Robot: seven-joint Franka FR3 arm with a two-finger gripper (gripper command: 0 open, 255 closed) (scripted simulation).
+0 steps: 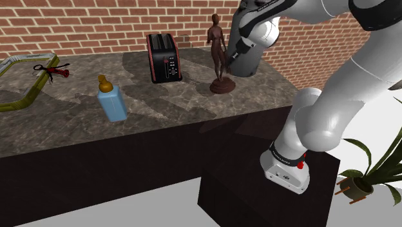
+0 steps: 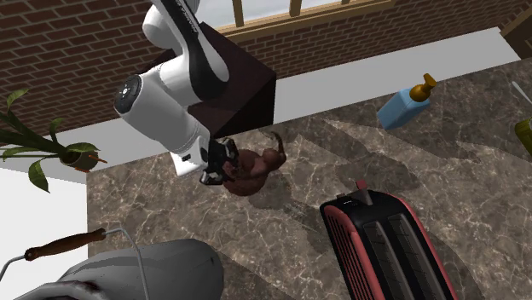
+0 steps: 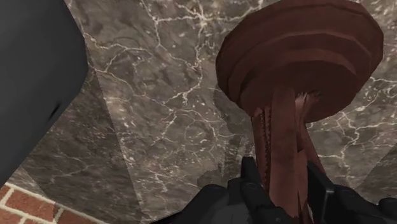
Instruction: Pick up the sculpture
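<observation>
1. The blue bottle [image 1: 111,100] stands upright on the near part of the counter [image 1: 161,109].
2. The sculpture [image 1: 218,48] stands farther right, with its base on the counter.
3. The hand [image 3: 283,167] is narrow and clasps the sculpture's legs.
4. The toaster [image 1: 164,58] sits left of the sculpture, near the far brick wall [image 1: 96,26].

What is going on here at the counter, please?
A white robot arm has its black pincer closed around the legs of a brown statue. The statue stands upright on the counter, not yet lifted. A toaster and a blue bottle sit farther along.
</observation>
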